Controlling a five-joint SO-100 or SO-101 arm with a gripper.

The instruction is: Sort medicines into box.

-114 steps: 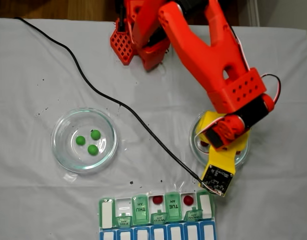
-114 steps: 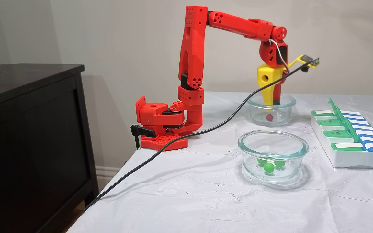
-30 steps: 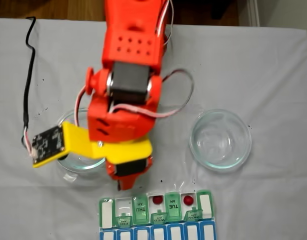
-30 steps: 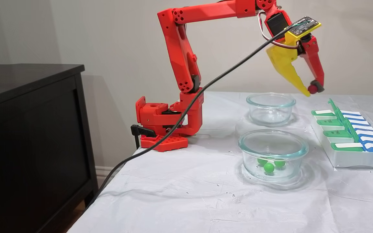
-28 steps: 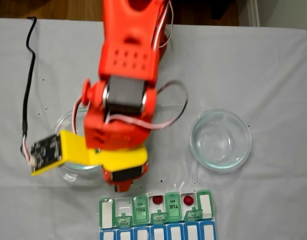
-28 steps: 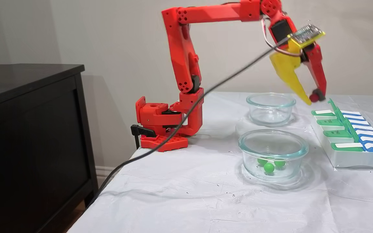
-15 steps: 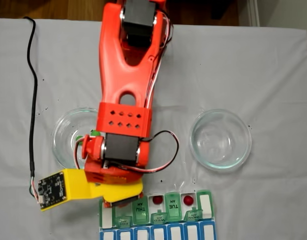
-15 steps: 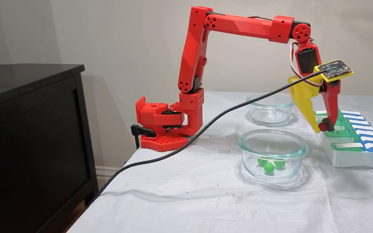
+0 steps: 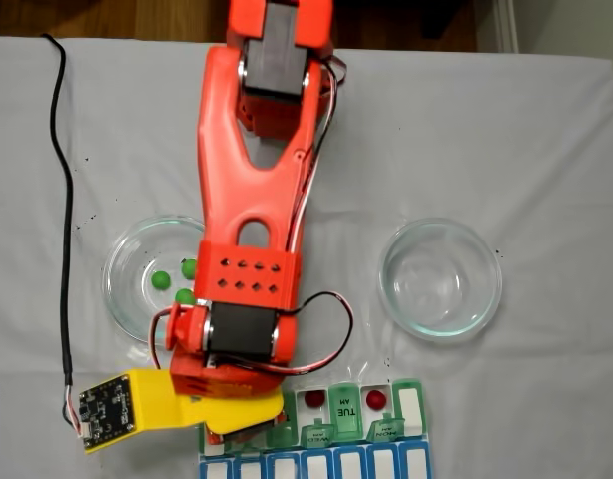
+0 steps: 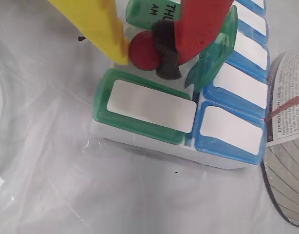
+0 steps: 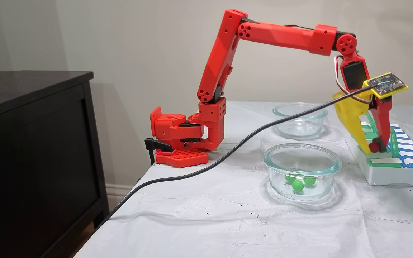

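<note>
Since half a second ago the end effector (image 11: 371,147) had lowered onto the box (image 11: 389,172), clamped on a red ball (image 10: 145,51) beside the THU lid. Two red balls (image 9: 314,398) sat in open compartments; three green balls (image 11: 298,185) remained in the near dish (image 11: 301,159).

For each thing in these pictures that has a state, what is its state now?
End effector: shut on the red ball.
Red ball: held just above the organiser.
Organiser: nearest green lid shut.
Left dish: holds three green balls.
Right dish: empty.
</note>
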